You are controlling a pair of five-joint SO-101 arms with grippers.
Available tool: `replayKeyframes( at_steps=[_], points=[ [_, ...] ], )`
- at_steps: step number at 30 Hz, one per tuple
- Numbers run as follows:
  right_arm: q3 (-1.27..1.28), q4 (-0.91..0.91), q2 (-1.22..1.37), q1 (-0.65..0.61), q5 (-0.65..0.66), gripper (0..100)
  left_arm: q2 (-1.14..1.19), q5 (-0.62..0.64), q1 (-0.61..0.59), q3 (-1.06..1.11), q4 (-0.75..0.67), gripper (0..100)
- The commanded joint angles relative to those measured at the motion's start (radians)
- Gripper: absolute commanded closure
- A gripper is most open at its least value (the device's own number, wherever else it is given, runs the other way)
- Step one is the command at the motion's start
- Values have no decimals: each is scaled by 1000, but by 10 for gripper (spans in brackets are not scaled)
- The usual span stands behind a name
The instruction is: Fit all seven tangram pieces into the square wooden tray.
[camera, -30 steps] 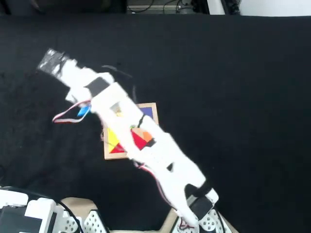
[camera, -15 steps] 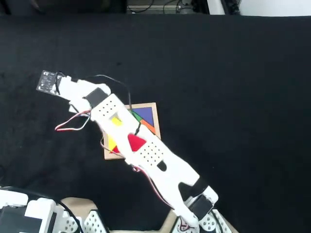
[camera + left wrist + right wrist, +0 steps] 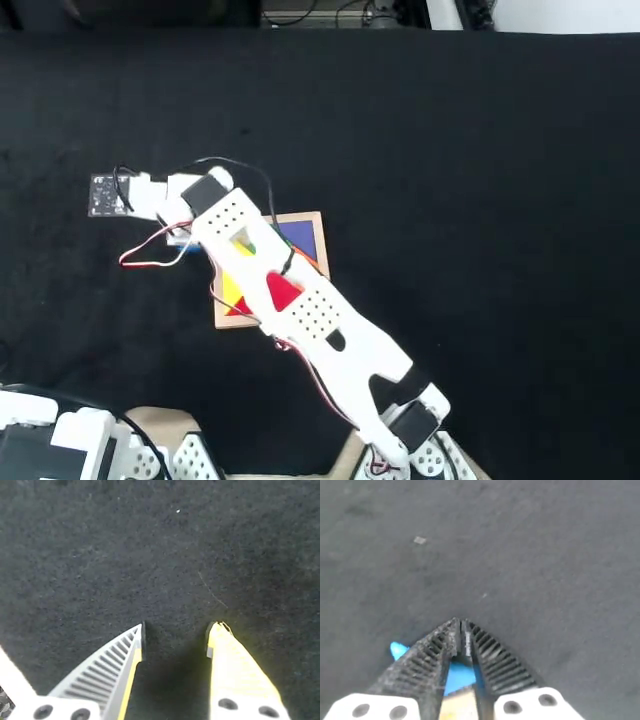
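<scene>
At the near edge of the black counter (image 3: 480, 200), the left arm (image 3: 60, 435) sits parked. Its pincer (image 3: 176, 630) is released, jaws spread above bare cloth. The right arm (image 3: 320, 320) stretches from its base across the square wooden tray (image 3: 232, 322), where a yellow piece (image 3: 232, 290), a red piece (image 3: 283, 292) and a violet piece (image 3: 300, 235) show around it. Just beside the tray, on the side away from that base, lies the blue piece (image 3: 455, 680), glimpsed beneath the right pincer (image 3: 461, 625). That pincer is clenched, tips together; whether it touches the piece cannot be told. Over the past second the wrist has swung nearer and sunk lower, while the blue piece has shifted toward the tray. The piece is outside the tray, so the puzzle looks unfinished, and a nudge or fresh grasp seems due.
</scene>
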Motion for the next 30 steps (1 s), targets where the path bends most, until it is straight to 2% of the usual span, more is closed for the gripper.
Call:
replayKeyframes(
  at_steps=[1, 9, 15, 22, 25, 30],
  points=[
    [-124, 153, -81, 8, 11, 981, 40, -14, -4, 42, -2, 787],
    [-99, 298, -286, 41, 11, 977, 40, -14, -4, 42, -2, 787],
    [119, 298, -297, 46, 0, 969, 40, -14, -4, 42, -2, 787],
    [168, 292, -297, -9, 98, 729, 40, -14, -2, 42, -2, 787],
    [171, 288, -271, -46, 161, 763, 40, -14, -2, 42, -2, 787],
    [139, 275, -185, -94, 176, 789, 40, -14, -2, 42, -2, 787]
  ],
)
